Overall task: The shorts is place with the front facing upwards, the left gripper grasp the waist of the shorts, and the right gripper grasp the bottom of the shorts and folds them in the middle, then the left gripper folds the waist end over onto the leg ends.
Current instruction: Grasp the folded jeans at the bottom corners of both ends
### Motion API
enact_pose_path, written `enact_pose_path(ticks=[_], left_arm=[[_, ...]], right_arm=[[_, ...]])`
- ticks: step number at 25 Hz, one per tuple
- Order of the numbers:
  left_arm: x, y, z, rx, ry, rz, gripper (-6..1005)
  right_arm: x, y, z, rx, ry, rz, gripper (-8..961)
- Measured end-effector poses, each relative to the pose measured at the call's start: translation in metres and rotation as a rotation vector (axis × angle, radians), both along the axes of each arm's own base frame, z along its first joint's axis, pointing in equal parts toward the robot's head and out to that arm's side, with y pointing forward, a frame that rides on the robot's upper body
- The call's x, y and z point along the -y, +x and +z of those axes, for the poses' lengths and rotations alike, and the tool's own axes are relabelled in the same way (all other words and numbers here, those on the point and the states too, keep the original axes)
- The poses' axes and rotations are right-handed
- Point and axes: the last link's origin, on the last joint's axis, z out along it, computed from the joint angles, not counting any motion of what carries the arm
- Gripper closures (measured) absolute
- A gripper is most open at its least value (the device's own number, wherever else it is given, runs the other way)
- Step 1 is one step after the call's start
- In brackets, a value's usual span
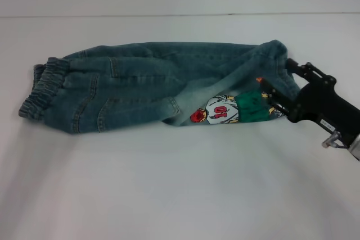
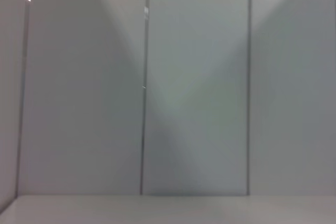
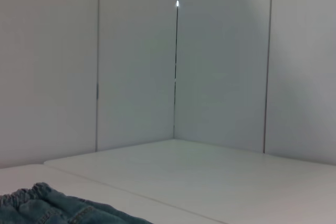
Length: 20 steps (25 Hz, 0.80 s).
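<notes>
Across the middle of the table [image 1: 169,195] the shorts [image 1: 152,85] lie already folded lengthwise, waist [image 1: 39,91] w/ its gathered elastic toward the left edge, leg ends toward the right edge. Right hand [image 1: 270,96] sits at the leg hems, fingers seemingly still open at the denim, though the jaw gap is partly hidden by fabric. Left hand not in view; its wrist cam shows only wall panels.

Risks, as I judge: if the right hand grips, then pulls away w/o letting go, the top layer drags and the fold skews; soft denim could also bunch. Fabric is washed blue denim, thick, creased, w/ pockets and a printed cartoon patch [image 1: 222,113] peeking out underneath.
</notes>
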Motion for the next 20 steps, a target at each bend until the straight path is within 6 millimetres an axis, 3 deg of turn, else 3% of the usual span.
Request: enact_pose_path(ticks=[5,16,20], left_arm=[[0.000,-0.002,-0.004,0.009,0.024,0.026,90],[0.009,-0.004,-0.010,0.037,0.041,0.052,89],[0.010,-0.009,-0.009,0.005,-0.011,0.066,89]], right_arm=[[-0.010,-0.012,-0.009,0.041,-0.046,0.045,239],[-0.021,-0.029,-0.024,0.085,-0.075,0.097,737],[-0.025,-0.032,-0.028,0.103,-0.081,0.100,815]])
